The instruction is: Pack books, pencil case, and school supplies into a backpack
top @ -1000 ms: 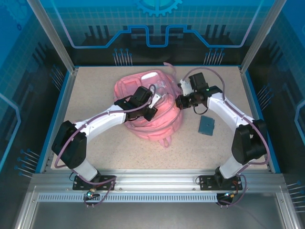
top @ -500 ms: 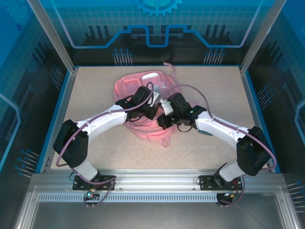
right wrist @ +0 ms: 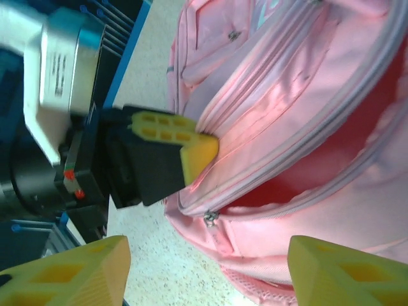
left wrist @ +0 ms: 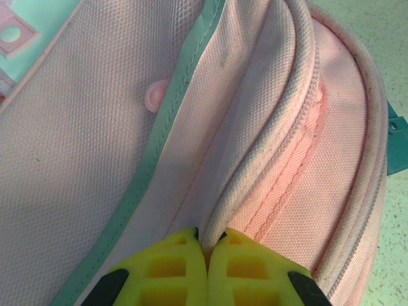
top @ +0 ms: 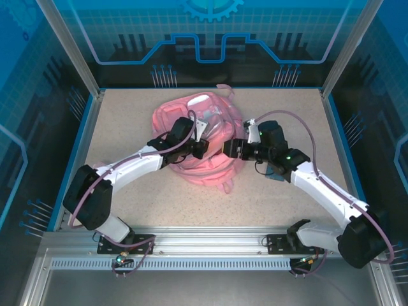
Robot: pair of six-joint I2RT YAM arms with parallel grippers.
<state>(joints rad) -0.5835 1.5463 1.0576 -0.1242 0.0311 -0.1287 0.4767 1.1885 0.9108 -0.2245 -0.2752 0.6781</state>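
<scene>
The pink backpack (top: 210, 162) lies in the middle of the table, its main compartment gaping with a red inside (right wrist: 357, 127). My left gripper (top: 203, 145) is shut on the pale zipper rim of the backpack (left wrist: 268, 146), the fabric pinched between its yellow fingertips (left wrist: 208, 237). My right gripper (top: 231, 148) stands open at the backpack's right side, its jaws wide apart (right wrist: 207, 252) and nothing between them. It faces the zipper pull (right wrist: 208, 218) and the left gripper's finger (right wrist: 197, 153). Books, pencil case and school supplies are out of view.
A small teal flat piece (top: 275, 172) lies on the table right of the backpack, partly under my right arm. Blue frame walls (top: 76, 146) bound the speckled table (top: 191, 204). Bare tabletop lies in front of the backpack.
My right arm rose a little at the backpack's right side, and its gripper opened. The left gripper kept its hold and shifted slightly back.
</scene>
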